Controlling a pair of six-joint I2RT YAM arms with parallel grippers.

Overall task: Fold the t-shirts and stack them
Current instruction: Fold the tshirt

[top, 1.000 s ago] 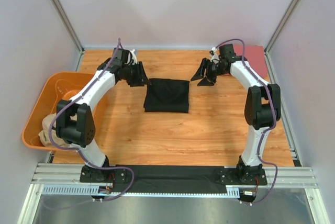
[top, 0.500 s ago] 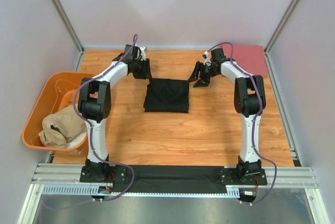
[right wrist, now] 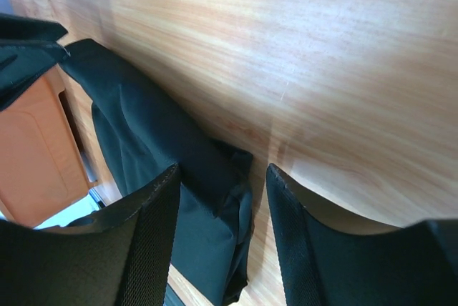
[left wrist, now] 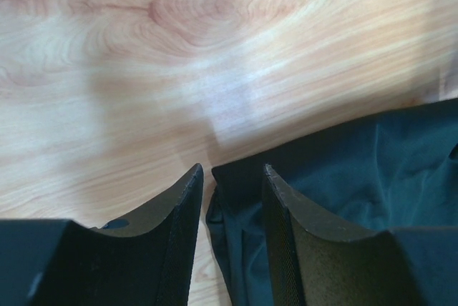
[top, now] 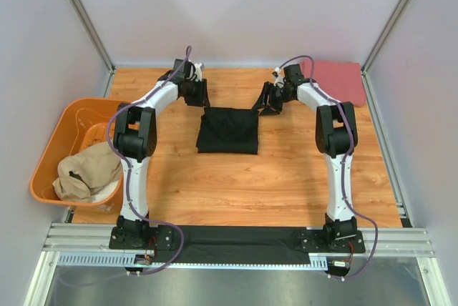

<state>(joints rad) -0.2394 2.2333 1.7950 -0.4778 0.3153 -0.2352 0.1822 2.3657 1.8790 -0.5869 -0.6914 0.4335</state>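
Top external: jaws have reached black t-shirt point(top: 228, 131) corners.

A light wooden table point(top: 236, 177) carries a black cloth t-shirt point(top: 228, 131), folded into a rectangle, at its far middle. A flat pinkish-red cloth t-shirt point(top: 342, 79) lies in the far right corner. An orange plastic tub point(top: 44, 164) seems to rest at the left edge.
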